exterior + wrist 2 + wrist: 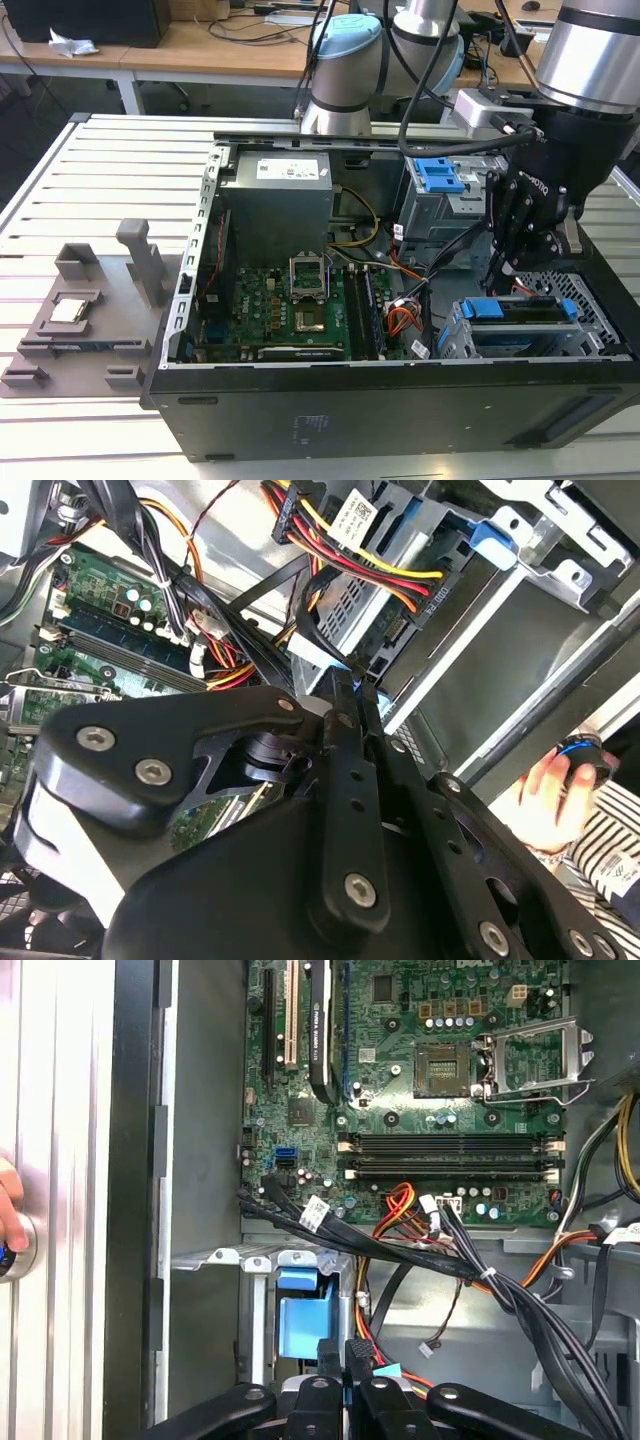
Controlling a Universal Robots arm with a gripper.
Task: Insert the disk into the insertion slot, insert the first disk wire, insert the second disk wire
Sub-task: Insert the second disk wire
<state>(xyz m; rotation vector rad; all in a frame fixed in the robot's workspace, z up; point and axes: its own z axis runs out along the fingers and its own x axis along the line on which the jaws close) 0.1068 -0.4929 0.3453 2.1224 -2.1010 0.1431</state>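
The disk [520, 309], silver in its bright blue carrier, lies inside the insertion slot [592, 298], the low perforated grey cage at the exterior view's right. My black gripper [500, 272] hangs just behind the disk's rear edge, among black cables. In both wrist views the fingers [340, 695] stand pressed close together. Their tips pinch the end of a black disk wire [312, 620]. In the first wrist view the gripper [345, 1352] sits right by the blue carrier [300, 1325].
A taller cage with a blue latch [438, 175] stands behind the gripper. Red, yellow and black power wires [380, 565] and a black cable bundle [480, 1275] cross near the fingers. The motherboard [290, 300] fills the case middle. A person's hand [545, 800] rests outside the case.
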